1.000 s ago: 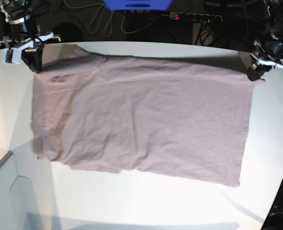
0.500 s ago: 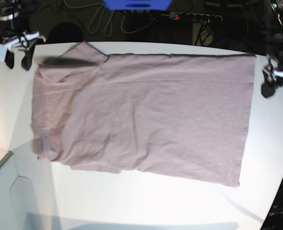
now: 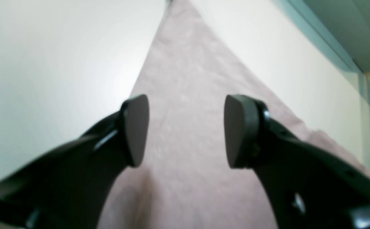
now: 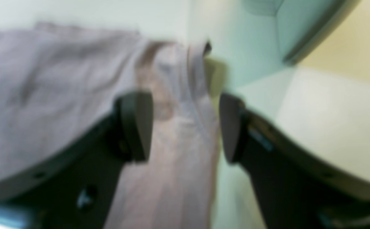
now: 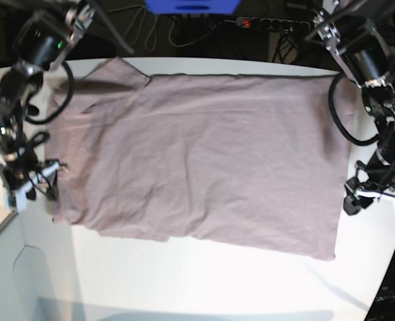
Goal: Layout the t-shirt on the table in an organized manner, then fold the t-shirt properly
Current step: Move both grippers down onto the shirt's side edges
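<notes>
I've got the plain dusty mauve cotton t-shirt (image 5: 197,160) lying flat, spread across the big matte white table (image 5: 184,281), hem toward base view's right. Left gripper (image 3: 185,130) hangs w/ jaws apart above the hem end, nothing btwn them. Right gripper (image 4: 185,127) likewise released, empty, over the neck end by the near sleeve. Black power strip (image 5: 268,24) sits beyond the far edge.

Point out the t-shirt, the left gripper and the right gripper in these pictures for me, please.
t-shirt (image 5: 204,154): base view, middle of the spread body.
left gripper (image 3: 185,130): left wrist view, midway between its open fingertips, above the fabric.
right gripper (image 4: 185,127): right wrist view, midway between its open fingertips, above the shirt's edge.
</notes>
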You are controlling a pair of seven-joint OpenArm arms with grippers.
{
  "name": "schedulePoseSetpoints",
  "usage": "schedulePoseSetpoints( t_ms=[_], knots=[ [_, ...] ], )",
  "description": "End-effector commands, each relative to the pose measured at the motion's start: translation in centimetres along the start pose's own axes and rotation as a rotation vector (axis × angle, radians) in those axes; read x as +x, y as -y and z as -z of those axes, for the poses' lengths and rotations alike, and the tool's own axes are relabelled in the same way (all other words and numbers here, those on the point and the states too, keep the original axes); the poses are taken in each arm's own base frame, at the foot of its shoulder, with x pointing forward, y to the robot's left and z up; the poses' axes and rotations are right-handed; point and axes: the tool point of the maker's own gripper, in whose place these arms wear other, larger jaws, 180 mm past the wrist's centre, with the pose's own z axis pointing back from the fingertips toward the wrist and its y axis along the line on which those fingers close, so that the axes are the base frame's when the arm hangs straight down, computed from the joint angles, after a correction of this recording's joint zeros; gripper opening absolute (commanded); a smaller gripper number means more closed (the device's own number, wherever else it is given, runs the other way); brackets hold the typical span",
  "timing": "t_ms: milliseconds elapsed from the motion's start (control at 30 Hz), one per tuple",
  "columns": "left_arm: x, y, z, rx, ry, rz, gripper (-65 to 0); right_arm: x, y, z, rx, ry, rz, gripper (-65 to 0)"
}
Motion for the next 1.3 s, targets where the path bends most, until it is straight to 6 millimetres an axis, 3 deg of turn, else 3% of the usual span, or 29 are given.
schedulePoseSetpoints(
  t_ms=[0, 133, 200, 333, 533, 700, 833, 900, 1100, 1267],
  knots=[
    [1.8, 0.3, 0.2, -0.005, 0.035, 0.021, -28.8, 1.7, 1.1, 1.1, -0.007, 0.019, -0.004, -31.3],
    [0.6, 1.3, 1.1, -0.023, -0.009, 0.046, -28.8, 2.1, 2.5, 5.4, 0.039, -0.069, 0.066, -31.3],
    [-0.1, 1.2, 1.2, -0.023, -0.026, 0.046, -28.8, 2.1, 3.1, 6.6, 0.061, -0.087, 0.109, -31.3],
    [-2.3, 0.2, 1.3, -0.006, -0.079, 0.023, -28.8, 2.8, 2.6, 7.9, 0.1, -0.003, 0.185, -31.3],
    [-5.6, -1.4, 1.3, 0.021, -0.155, -0.014, -28.8, 2.0, 1.4, 8.4, 0.126, 0.05, 0.238, -31.3],
    [-6.6, -1.9, 1.1, 0.031, -0.177, -0.02, -28.8, 1.6, 1.1, 8.4, 0.13, 0.043, 0.244, -31.3],
    [-7.0, -2.0, 0.9, 0.033, -0.184, -0.021, -28.8, 1.1, 3.3, 8.5, 0.011, 0.028, 0.257, -31.3],
    [-7.1, -2.1, 0.9, 0.034, -0.185, -0.021, -28.8, 0.9, 3.3, 8.5, 0.008, 0.025, 0.257, -31.3],
    [-7.9, -2.4, 0.6, 0.041, -0.201, -0.02, -28.8, -0.8, 1.8, 8.6, 0.026, -0.004, 0.268, -31.3],
    [-10.8, -2.4, 1.0, 0.035, -0.278, -0.011, -28.8, -2.6, 0.1, 8.6, 0.051, -0.039, 0.263, -31.5]
  ],
)
